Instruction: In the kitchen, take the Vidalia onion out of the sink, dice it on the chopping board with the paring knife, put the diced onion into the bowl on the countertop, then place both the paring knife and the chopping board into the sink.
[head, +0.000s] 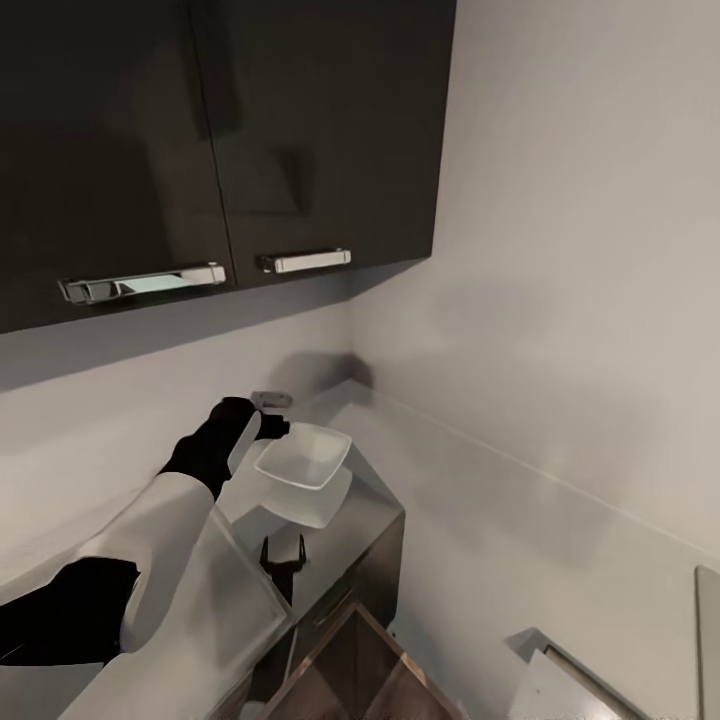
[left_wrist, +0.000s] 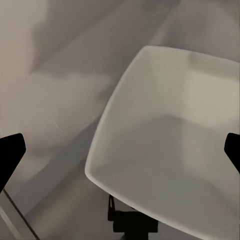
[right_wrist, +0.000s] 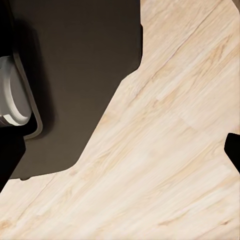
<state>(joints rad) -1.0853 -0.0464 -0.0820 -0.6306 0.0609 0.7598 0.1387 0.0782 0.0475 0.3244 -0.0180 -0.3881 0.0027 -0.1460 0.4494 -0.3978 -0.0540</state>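
Dark glossy wall cabinets (head: 220, 140) with chrome bar handles fill the head view from 10 to 12 o'clock, above the grey glossy countertop (head: 375, 500), which ends at a corner edge by the pale wall. The shallow white squarish bowl (head: 303, 457) sits near that edge. The left gripper (left_wrist: 120, 150) hovers over it, jaws apart. The right gripper (right_wrist: 120, 150) faces light wood floor (right_wrist: 165, 150), jaws apart.

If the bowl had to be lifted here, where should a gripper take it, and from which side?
Probably by the rim: the bowl is shallow and squarish, with thin flaring walls. The near rim lies under the left gripper, whose fingertips stand wide apart, so coming down from above with one finger inside looks best.
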